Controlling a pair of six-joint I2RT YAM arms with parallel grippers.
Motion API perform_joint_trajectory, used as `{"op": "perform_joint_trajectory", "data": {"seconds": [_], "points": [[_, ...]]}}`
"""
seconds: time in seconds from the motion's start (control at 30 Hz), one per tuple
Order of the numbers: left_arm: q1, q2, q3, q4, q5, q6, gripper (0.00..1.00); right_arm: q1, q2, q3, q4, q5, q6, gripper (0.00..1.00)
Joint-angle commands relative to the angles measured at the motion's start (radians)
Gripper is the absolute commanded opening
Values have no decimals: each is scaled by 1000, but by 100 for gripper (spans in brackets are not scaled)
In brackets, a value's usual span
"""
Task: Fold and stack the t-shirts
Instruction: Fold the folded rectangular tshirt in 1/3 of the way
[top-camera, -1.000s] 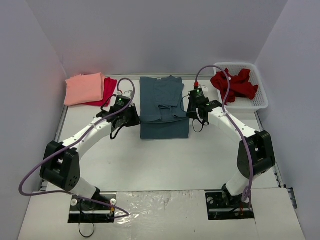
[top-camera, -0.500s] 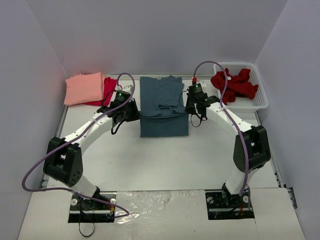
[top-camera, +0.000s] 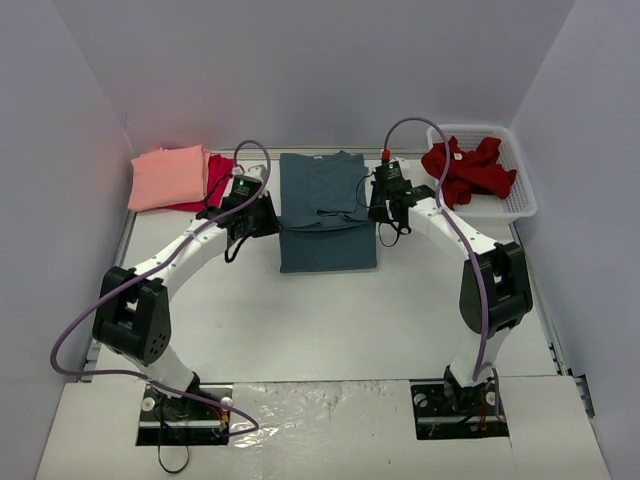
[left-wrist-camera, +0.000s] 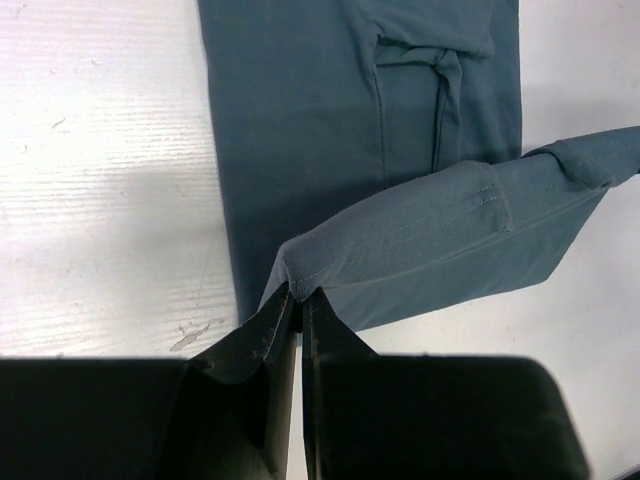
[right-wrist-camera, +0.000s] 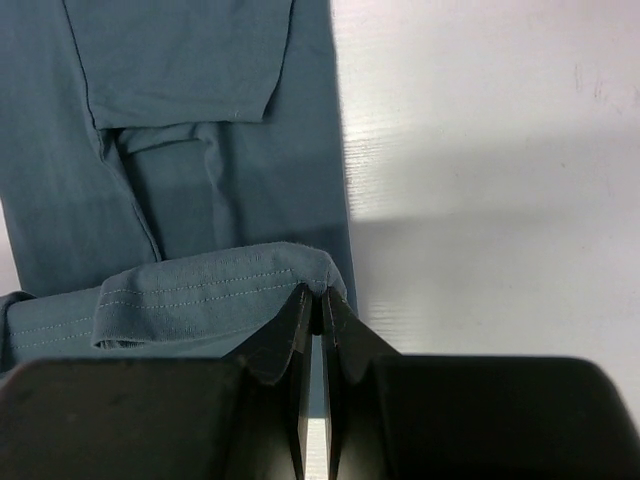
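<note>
Top external view, and the white table (top-camera: 300, 310) carries everything. The large slate-blue cloth t-shirt (top-camera: 325, 190) lies at the centre toward the far wall, its near hem lifted and doubled back over the body. At the far right, the white lattice plastic basket (top-camera: 520, 195) holds a crumpled dark red cloth t-shirt (top-camera: 468, 168). Far left, a folded salmon-pink cloth t-shirt (top-camera: 168, 177) lies on a crimson cloth t-shirt (top-camera: 218, 178), which peeks out on its right. The left gripper (left-wrist-camera: 298, 298) is clamped on the blue shirt's left hem corner. The right gripper (right-wrist-camera: 318, 298) pinches the right hem corner, jaws tight on the fabric.
</note>
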Motion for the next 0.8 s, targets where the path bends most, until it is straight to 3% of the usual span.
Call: {"op": "perform_joint_trajectory", "data": {"seconds": [0.0, 0.77], "points": [[18, 9, 62, 10, -19, 18, 2, -15, 12, 59, -5, 13, -25, 0], [42, 164, 193, 24, 12, 36, 2, -49, 165, 203, -4, -12, -55, 0]]}}
